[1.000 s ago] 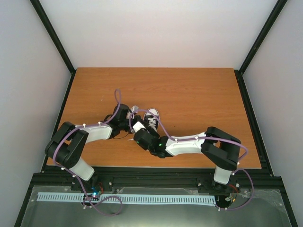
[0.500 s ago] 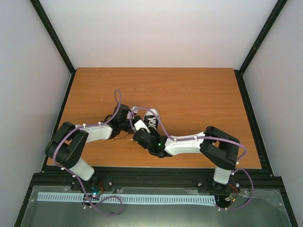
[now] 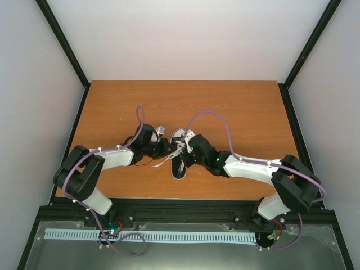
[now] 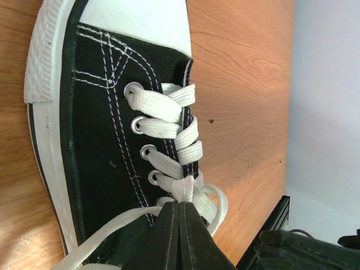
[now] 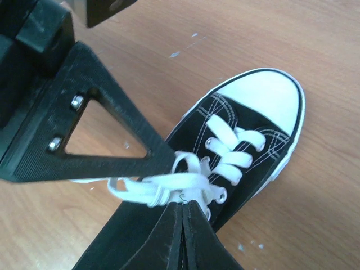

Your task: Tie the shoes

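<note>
The shoe [image 3: 179,136] is a small black canvas sneaker with a white toe cap, lying mid-table with its toe pointing away from the arms. In the left wrist view the shoe [image 4: 101,140] fills the left half of the frame. My left gripper [image 4: 181,203] is shut on the white lace [image 4: 185,188] at the crossing below the last eyelets. My right gripper [image 5: 183,205] is shut on a lace loop [image 5: 163,184] over the shoe [image 5: 261,101]. The left gripper's black finger [image 5: 112,118] reaches in from the upper left. Seen from above, the left gripper [image 3: 170,151] and right gripper [image 3: 181,156] meet over the shoe's tongue.
The shoe sits on a wooden table [image 3: 236,107] enclosed by white walls and black corner posts. A black rail [image 3: 185,209] runs along the near edge by the arm bases. A loose lace end [image 3: 160,163] trails to the shoe's left.
The right arm has swung from across the shoe to its right side. Its jaws, open a second ago, have closed on the lace loop. The left arm has stayed put.
</note>
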Controlling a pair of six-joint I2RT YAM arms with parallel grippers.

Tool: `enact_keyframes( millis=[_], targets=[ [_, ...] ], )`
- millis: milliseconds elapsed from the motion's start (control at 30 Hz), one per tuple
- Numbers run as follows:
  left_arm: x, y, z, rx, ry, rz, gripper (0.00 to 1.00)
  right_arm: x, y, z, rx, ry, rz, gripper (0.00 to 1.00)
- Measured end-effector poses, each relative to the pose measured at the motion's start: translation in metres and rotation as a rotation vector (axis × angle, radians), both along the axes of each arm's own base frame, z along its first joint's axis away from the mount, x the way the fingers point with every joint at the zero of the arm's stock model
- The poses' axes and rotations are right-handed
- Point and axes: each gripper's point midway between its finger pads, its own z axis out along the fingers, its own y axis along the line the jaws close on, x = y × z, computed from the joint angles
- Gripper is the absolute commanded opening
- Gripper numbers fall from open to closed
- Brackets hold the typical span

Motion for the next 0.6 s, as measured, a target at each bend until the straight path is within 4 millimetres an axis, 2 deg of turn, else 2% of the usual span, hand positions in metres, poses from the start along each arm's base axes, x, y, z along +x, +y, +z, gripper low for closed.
enact_keyframes(
  millis=[33,100,233,333,433,500,600],
  targets=[
    [0.0,0.0,0.0,-0.001,-0.001,0.0,0.01,-0.002,-0.001,0.0,0.011,0.012,0.012,0.04],
    [0.0,0.0,0.002,-0.003,-0.005,0.001,0.01,-0.007,-0.003,0.001,0.033,0.027,0.035,0.15],
    [0.001,-0.001,0.011,-0.021,-0.01,0.012,0.01,-0.016,-0.008,0.01,0.053,0.022,0.073,0.53],
    [0.001,-0.001,0.015,-0.037,-0.002,0.021,0.01,-0.021,-0.014,0.03,0.085,-0.018,0.088,0.76],
    [0.001,-0.001,0.017,-0.046,0.01,0.03,0.01,-0.028,-0.021,0.05,0.129,-0.065,0.099,0.92],
    [0.001,-0.001,0.019,-0.052,0.017,0.037,0.01,-0.033,-0.027,0.058,0.152,-0.096,0.107,0.96],
    [0.001,-0.001,0.021,-0.061,0.03,0.048,0.01,-0.037,-0.034,0.057,0.16,-0.101,0.103,0.96]
  ],
)
